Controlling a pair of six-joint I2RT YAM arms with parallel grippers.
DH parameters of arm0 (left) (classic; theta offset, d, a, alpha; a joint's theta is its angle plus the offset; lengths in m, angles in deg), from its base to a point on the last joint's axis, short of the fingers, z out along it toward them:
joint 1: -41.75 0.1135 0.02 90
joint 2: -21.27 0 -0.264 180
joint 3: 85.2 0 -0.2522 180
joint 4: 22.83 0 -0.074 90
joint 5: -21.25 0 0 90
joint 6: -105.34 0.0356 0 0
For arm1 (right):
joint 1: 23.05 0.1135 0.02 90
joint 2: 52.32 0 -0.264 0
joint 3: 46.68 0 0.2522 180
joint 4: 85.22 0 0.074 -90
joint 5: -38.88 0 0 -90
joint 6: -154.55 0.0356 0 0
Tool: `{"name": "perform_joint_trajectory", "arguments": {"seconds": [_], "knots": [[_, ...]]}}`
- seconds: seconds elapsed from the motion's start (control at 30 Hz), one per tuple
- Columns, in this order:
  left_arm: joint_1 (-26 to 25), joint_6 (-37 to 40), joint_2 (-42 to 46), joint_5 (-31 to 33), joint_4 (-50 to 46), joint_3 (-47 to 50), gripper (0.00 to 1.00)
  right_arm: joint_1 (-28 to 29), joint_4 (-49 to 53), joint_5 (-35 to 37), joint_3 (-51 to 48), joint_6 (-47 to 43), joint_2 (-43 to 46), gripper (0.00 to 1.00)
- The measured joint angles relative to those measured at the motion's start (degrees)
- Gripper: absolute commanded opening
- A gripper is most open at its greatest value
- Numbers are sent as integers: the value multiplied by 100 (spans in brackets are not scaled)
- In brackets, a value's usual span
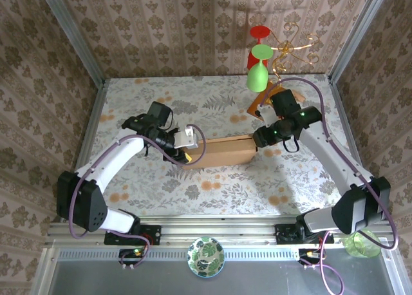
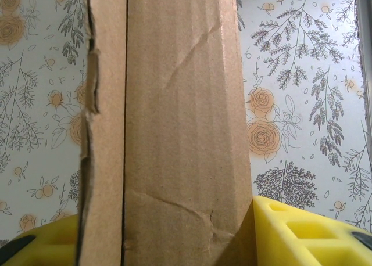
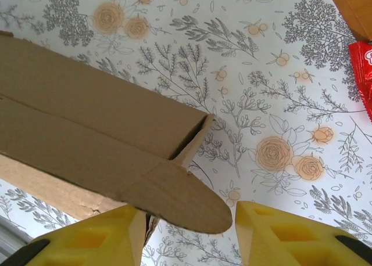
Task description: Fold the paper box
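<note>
Floral tabletop (image 1: 212, 185) below: our left hand (image 1: 185, 153) pinches the paper box (image 1: 222, 151), so our spread right hand (image 3: 189, 216) should tuck the end flap (image 3: 180, 205) squarely

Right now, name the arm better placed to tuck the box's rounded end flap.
Probably right. The right pincer straddles the rounded flap, jaws open; the left pincer is clamped across the paper box, steadying it.

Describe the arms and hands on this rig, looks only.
The left arm and right arm match: white link shells, black joint housings, and a purple cable looping along each. The left hand and right hand each carry two blocky yellow fingers with moulded rectangular pockets. A white block sits at the left wrist, and small green lights glow near the right wrist. No readable markings.
</note>
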Motion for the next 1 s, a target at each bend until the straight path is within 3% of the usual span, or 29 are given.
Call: {"name": "perform_joint_trajectory", "arguments": {"seconds": [0.33,0.87,1.0], "knots": [[61,-2,0,2,39,0,55,46,39,76,407,-92,-334,31],[61,-111,-9,42,181,0,58,214,136,79,566,85,-459,0],[61,-177,-37,68,223,0,59,262,219,111,671,225,-525,0]]}}
